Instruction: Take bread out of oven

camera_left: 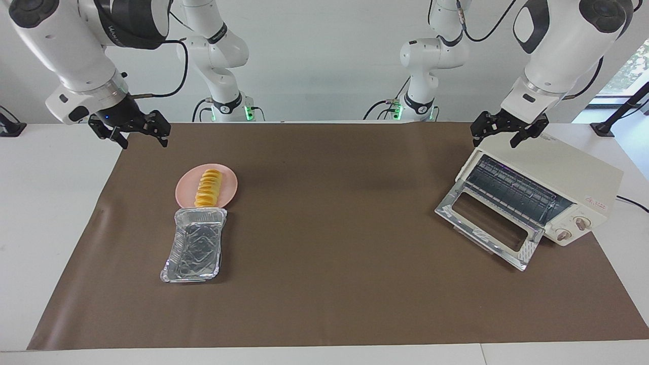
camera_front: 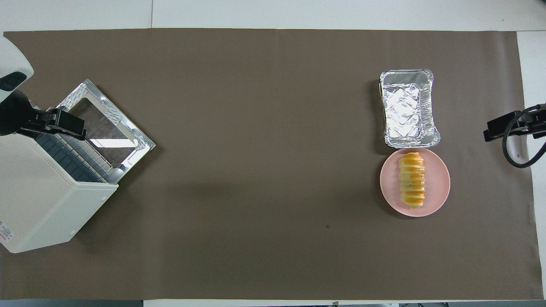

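The bread (camera_left: 209,187), a ridged golden loaf, lies on a pink plate (camera_left: 229,178) toward the right arm's end of the table; it also shows in the overhead view (camera_front: 412,180) on the plate (camera_front: 439,179). The cream-white oven (camera_left: 557,167) stands toward the left arm's end, its glass door (camera_left: 530,249) folded down open and its wire rack (camera_left: 512,187) bare. My left gripper (camera_left: 497,139) is open and empty in the air over the oven's top edge. My right gripper (camera_left: 143,141) is open and empty, raised over the mat's edge near the plate.
An empty silver foil tray (camera_left: 195,246) sits against the plate, farther from the robots than it. A brown mat (camera_left: 329,228) covers the table. The open oven door (camera_front: 143,143) juts out toward the middle of the mat.
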